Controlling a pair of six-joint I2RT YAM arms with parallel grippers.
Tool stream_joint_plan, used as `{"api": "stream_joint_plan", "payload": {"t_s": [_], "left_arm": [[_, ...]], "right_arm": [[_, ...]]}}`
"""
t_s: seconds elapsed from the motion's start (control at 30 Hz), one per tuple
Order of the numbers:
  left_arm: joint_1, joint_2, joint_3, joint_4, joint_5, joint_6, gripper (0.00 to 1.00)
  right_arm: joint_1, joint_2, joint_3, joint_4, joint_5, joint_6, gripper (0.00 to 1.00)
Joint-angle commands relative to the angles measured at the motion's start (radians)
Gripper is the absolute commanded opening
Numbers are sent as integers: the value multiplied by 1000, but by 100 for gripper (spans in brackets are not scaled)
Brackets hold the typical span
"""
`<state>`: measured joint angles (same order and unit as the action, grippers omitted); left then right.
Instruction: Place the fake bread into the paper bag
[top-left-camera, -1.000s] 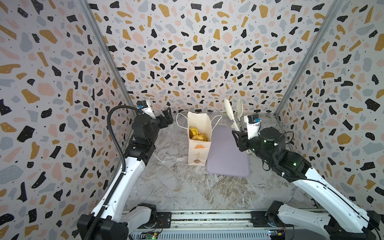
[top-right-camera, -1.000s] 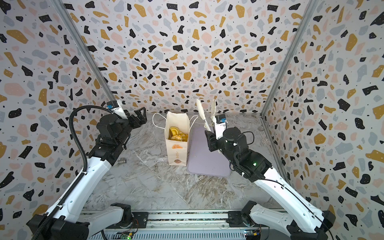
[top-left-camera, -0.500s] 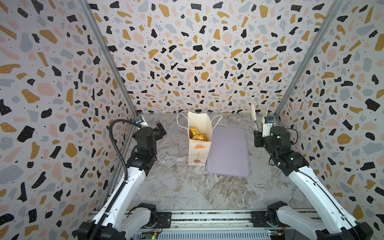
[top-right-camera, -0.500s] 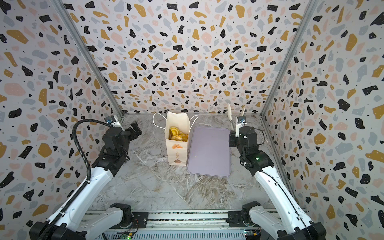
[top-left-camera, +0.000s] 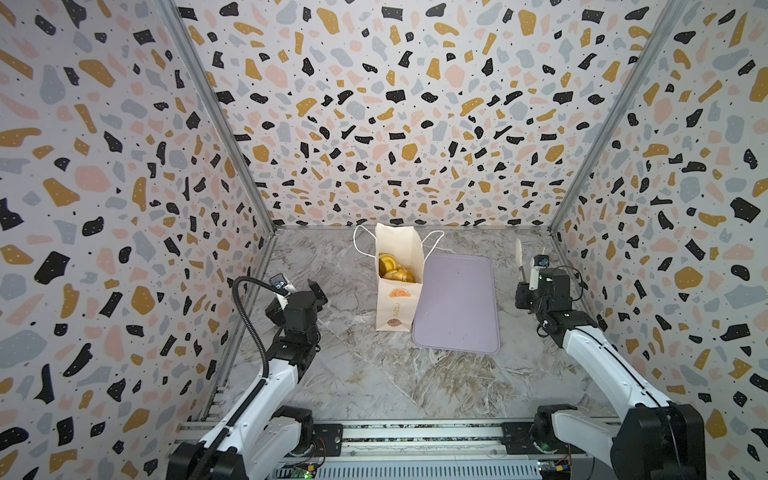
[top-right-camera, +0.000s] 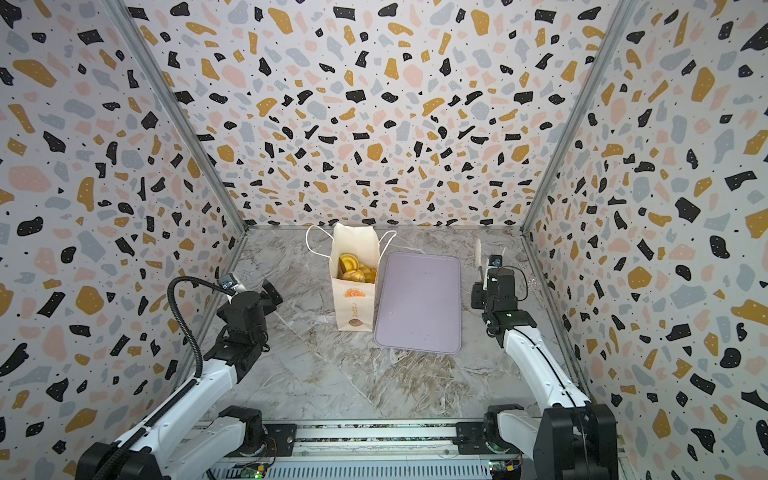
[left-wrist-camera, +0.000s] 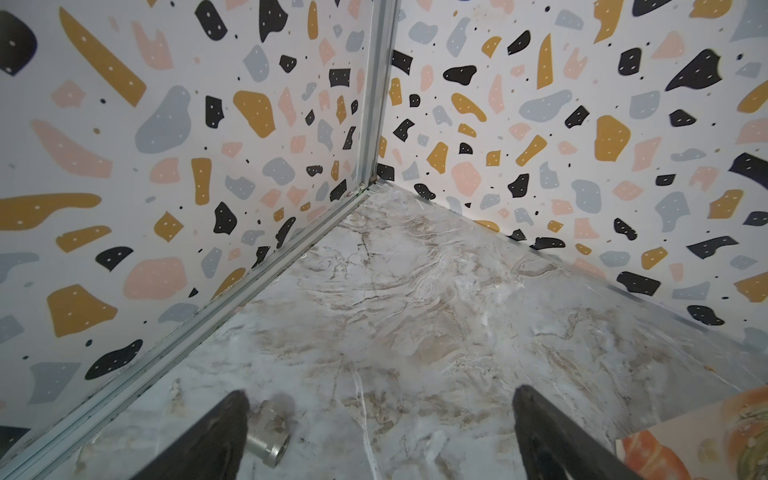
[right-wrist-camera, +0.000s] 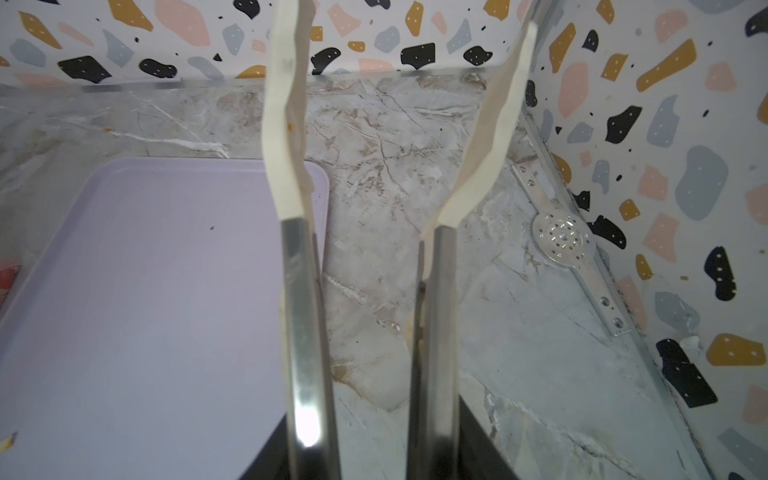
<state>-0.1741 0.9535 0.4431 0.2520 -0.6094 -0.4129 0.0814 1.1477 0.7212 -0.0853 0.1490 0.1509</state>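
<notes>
While fake bread sits inside the paper bag left of the purple tray, my right pincer grips tongs, tips apart, left pincer wide.

place: lab robot cell | cues: terrazzo-print panel walls, marble floor, arm rail

We see a back wall and two side walls covered in a white terrazzo print with black, ochre, pink and grey flecks. Aluminium profiles run up both rear corners. The floor has a grey-beige marble pattern and is evenly lit.
</notes>
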Motion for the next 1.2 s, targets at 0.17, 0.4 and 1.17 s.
{"api": "stream_joint_plan", "payload": {"t_s": [0.17, 0.4, 1.17], "left_arm": [[4, 80, -47, 177, -48, -18, 100], [4, 113, -58, 207, -37, 3, 100], [8, 138, -75, 252, -84, 89, 100]], "right_arm": [[-40, 76, -35, 145, 2, 42, 43], [-57, 217, -13, 173, 74, -6, 43], [-140, 538, 78, 150, -4, -12, 72]]}}
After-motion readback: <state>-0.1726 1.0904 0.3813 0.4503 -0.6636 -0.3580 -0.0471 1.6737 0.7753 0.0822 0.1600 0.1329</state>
